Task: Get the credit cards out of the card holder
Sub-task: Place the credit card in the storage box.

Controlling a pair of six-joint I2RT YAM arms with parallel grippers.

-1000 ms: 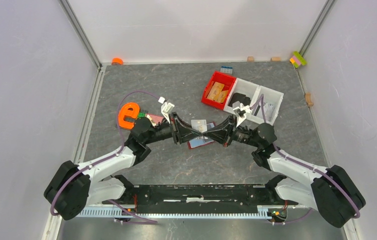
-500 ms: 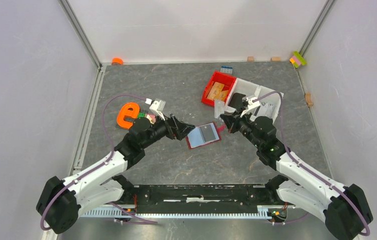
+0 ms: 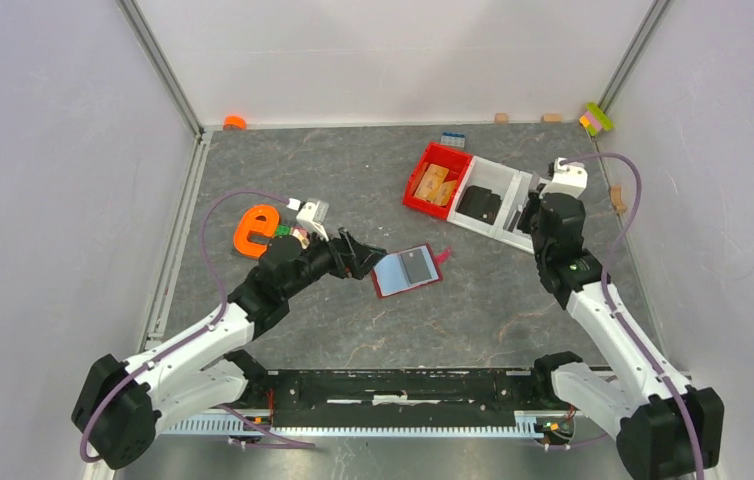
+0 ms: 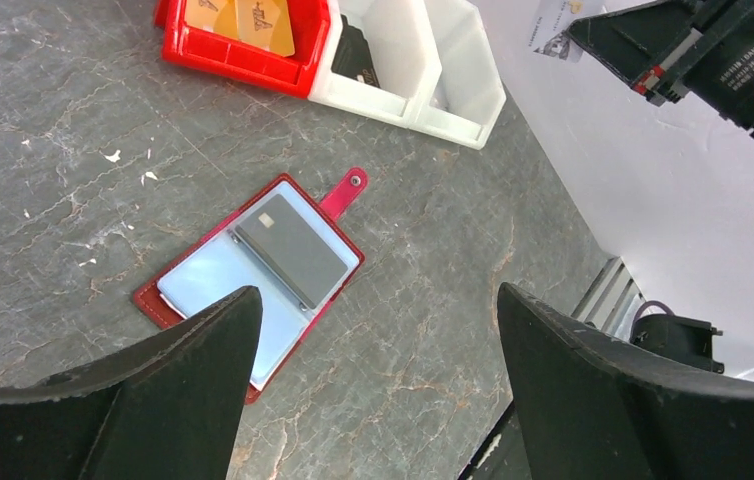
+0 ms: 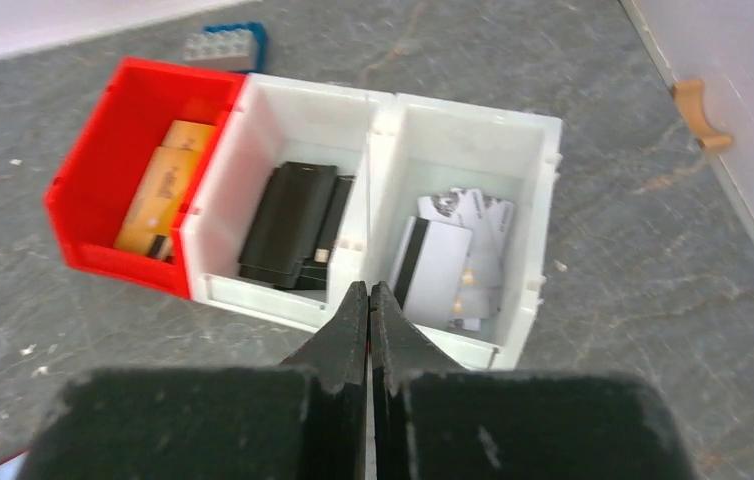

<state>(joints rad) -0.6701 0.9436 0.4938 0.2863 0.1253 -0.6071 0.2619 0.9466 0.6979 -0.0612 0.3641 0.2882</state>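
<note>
Currently: card holder (image 4: 338, 205) open flat on table (image 3: 333, 170), directly ahead of left pincer (image 4: 375, 295); long axis diagonal. Grey card (image 4: 288, 250), light blue card (image 4: 203, 290) inside. Left pincer jaws wide apart, nearer. Right pincer (image 5: 368, 290) pressed together, holding a card, over white bins (image 5: 473, 108), well apart.

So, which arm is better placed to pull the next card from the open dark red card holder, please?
Left: the left gripper hangs open beside the dark red card holder; the right gripper is shut over the white plastic bins.
</note>
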